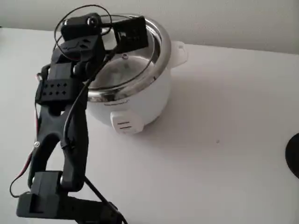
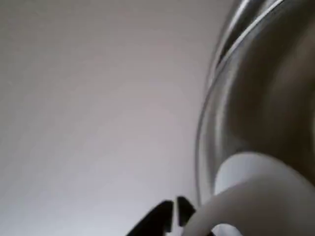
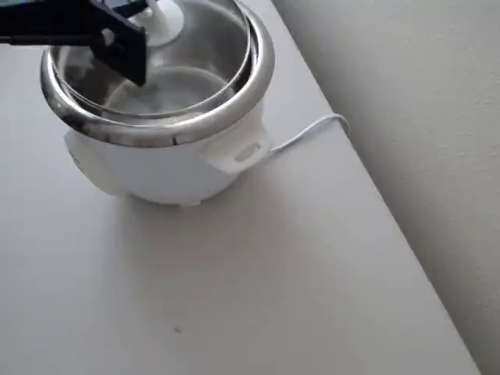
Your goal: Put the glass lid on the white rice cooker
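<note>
Glass lid (image 1: 135, 60) sits tilted over the white rice cooker (image 1: 140, 100) at the table's far left, its knob (image 3: 164, 23) pinched by the gripper (image 1: 117, 35). Placement is under way; levelling and lowering onto the rim should follow. The steel pot (image 3: 168, 90) looks empty

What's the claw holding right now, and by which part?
The glass lid, gripped by its white knob at the centre. The claw holds it tilted over the white rice cooker, not yet seated flat on the rim.
</note>
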Motion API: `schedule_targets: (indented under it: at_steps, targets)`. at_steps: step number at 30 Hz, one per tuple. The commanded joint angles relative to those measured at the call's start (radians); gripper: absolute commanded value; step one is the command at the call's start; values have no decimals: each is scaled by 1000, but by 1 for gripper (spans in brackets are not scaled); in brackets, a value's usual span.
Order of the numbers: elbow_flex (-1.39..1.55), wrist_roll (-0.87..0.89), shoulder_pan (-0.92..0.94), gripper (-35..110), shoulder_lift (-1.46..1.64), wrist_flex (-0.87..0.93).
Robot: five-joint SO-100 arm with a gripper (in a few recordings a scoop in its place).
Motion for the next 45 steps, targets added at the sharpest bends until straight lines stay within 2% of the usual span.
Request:
schedule_targets:
  at_steps: [1, 11, 19, 24, 34, 45]
  targets:
    - [-133, 5, 37, 0, 17, -78]
    - [-130, -66, 66, 0, 9, -75]
    - [-106, -120, 32, 4, 46, 3]
    - [12, -120, 28, 17, 95, 49]
    - [353, -120, 40, 19, 278, 77]
    - [362, -229, 124, 17, 660, 364]
